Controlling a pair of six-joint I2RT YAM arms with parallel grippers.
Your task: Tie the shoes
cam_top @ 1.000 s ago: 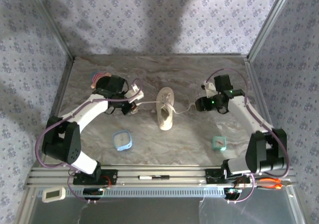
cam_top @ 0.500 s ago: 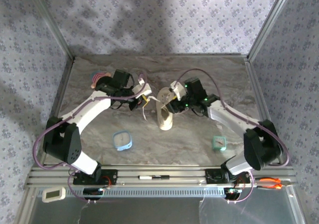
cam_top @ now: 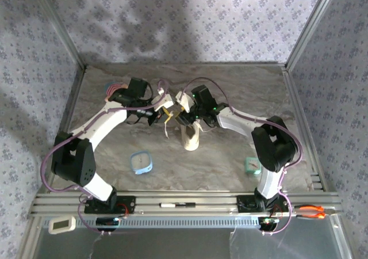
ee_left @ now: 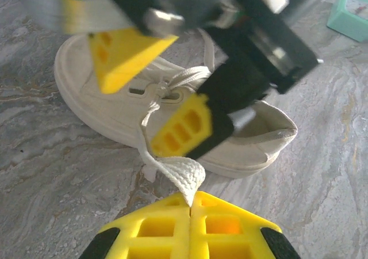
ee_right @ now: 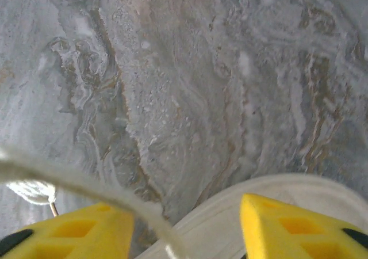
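The small cream shoe with a light sole (cam_top: pixel 191 137) lies in the middle of the grey marble table (cam_top: pixel 230 86). Both arms meet over it. The left claw (ee_left: pixel 191 204) is squeezed tight on the end of a flat pale lace (ee_left: pixel 183 175). The right claw (ee_right: pixel 181 213) is wide open just above the shoe and grips nothing. A lace runs past one of its yellow fingers (ee_right: pixel 75 230). A blue square thing (cam_top: pixel 141 162) sits near the shoe.

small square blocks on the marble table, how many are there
2. A blue one lies on the table to the near left of the shoe; a teal one lies to its near right. Others may be hidden from view.
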